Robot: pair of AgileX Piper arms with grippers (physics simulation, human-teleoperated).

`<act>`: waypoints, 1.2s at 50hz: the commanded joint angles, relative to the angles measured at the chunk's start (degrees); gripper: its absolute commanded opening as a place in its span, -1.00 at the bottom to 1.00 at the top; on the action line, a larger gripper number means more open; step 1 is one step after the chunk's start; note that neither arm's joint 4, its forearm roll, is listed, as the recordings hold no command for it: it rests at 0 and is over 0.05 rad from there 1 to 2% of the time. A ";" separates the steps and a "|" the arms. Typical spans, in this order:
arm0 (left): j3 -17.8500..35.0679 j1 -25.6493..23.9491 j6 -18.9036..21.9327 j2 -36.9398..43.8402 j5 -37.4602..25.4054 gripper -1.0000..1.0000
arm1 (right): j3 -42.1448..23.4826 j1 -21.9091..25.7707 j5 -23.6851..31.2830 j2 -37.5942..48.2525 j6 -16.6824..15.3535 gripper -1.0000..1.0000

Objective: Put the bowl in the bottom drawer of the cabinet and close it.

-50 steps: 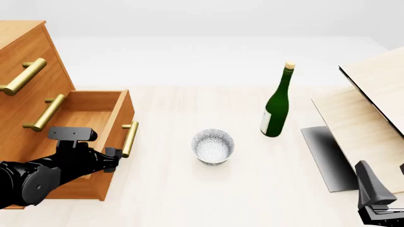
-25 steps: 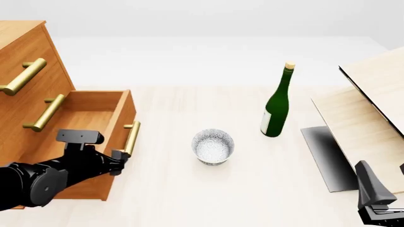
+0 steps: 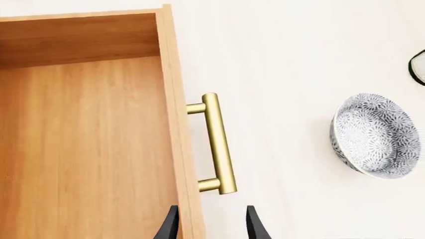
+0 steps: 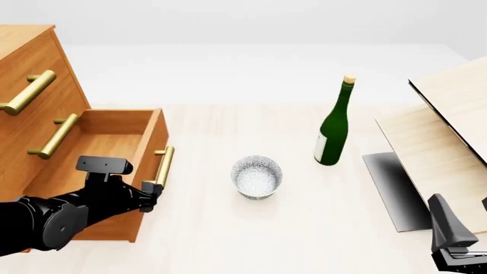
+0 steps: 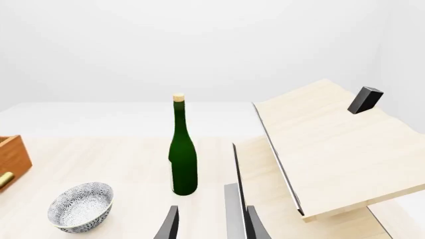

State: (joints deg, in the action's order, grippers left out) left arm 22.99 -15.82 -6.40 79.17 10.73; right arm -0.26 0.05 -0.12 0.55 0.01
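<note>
Straddling the front panel of the open bottom drawer [image 4: 114,145] with my left gripper [image 3: 210,225], fingers parted around the wood just beside the handle [image 3: 218,144]. The bowl [image 4: 257,177] sits on the table [image 4: 304,228], well off to the gripper's right.

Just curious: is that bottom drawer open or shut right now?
Open. The bottom drawer is pulled out from the cabinet, its bare wooden inside showing, with nothing in it.
</note>
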 commanded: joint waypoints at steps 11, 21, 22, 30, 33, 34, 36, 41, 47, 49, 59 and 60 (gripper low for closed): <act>0.73 -1.98 -0.98 3.98 0.01 1.00 | 0.02 -0.01 0.01 -0.06 -0.02 1.00; 1.03 -2.90 -0.72 3.93 0.01 1.00 | 0.02 -0.01 0.01 -0.04 0.00 1.00; 1.02 -2.96 -0.74 3.96 0.02 1.00 | 0.02 0.00 0.01 -0.04 0.00 1.00; 1.00 -3.81 -0.46 3.46 -0.02 1.00 | 0.02 -0.01 0.01 -0.06 -0.01 1.00; 1.09 -4.27 -0.33 3.15 -0.07 1.00 | 0.02 -0.02 0.01 -0.04 0.00 1.00; 1.10 -4.55 -0.31 2.97 -0.05 1.00 | 0.02 -0.01 0.01 -0.06 -0.01 1.00; 0.95 -5.17 -0.41 2.45 -0.10 1.00 | 0.02 -0.01 0.01 -0.06 -0.01 1.00; 0.75 -5.86 -0.32 1.06 -0.36 1.00 | 0.02 -0.02 0.01 -0.06 0.00 1.00; 0.59 -6.76 -0.48 -0.28 -0.70 1.00 | 0.02 -0.01 0.01 -0.05 0.00 1.00; 0.48 -7.17 -0.52 -0.93 -0.88 1.00 | 0.02 -0.01 0.01 -0.06 -0.01 1.00; -0.07 -7.80 -0.55 -3.80 -1.74 1.00 | 0.02 -0.01 0.01 -0.06 -0.01 1.00; -0.07 -7.80 -0.55 -3.81 -1.75 1.00 | 0.02 -0.01 0.01 -0.06 -0.01 1.00</act>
State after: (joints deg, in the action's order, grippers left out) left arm 23.07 -21.39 -3.25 78.01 9.73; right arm -0.26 0.04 -0.12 0.55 0.01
